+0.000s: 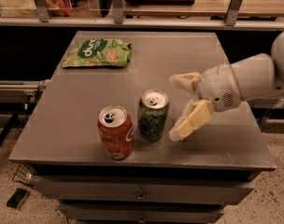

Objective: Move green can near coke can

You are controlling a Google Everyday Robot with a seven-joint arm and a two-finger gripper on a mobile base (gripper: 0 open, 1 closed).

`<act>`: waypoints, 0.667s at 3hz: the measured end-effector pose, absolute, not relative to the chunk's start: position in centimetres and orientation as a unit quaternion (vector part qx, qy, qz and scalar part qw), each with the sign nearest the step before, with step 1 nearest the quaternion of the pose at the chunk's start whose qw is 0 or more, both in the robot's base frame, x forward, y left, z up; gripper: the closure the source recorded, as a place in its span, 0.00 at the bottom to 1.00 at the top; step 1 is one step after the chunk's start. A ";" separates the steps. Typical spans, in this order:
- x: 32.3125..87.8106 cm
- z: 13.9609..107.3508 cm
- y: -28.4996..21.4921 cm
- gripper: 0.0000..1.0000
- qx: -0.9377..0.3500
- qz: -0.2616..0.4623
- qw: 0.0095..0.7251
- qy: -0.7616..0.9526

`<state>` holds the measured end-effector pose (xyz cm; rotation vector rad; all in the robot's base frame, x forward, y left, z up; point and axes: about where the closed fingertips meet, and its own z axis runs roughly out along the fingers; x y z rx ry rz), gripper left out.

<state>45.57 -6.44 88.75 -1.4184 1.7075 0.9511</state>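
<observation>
2 cans stand upright near the front edge of the table (226, 146). The green can (153, 115) is just beside the coke can (115, 132), on its right in the view and a little further back. Whether they touch cannot be told from this angle. The gripper (176, 108) hangs just to the right of the green can, its 2 pale fingers (191, 120) spread wide, holding nothing and clear of the can's side. A snack bag (97, 53) lies well apart, toward the far left corner.

With the green can already next to the coke can, the task looks all but done, and the risk now lies in the exit. The lower finger's tip sits close to the green can's lower half. A sweep toward the cans, or a turn of the wrist, could clip it and knock it into the coke can. Both cans are tall and look light enough to tip easily. The coke can also stands nearest the front edge, so a shove from behind could send it off the table. A straight pull away to the right, or upward, would seem the safe way out.
</observation>
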 end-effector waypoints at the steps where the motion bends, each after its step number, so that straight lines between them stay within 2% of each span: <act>1: 46.8 90.3 -9.6 0.00 -0.549 0.330 0.361 0.678; 2: 47.1 90.7 -10.4 0.00 -0.549 0.320 0.363 0.682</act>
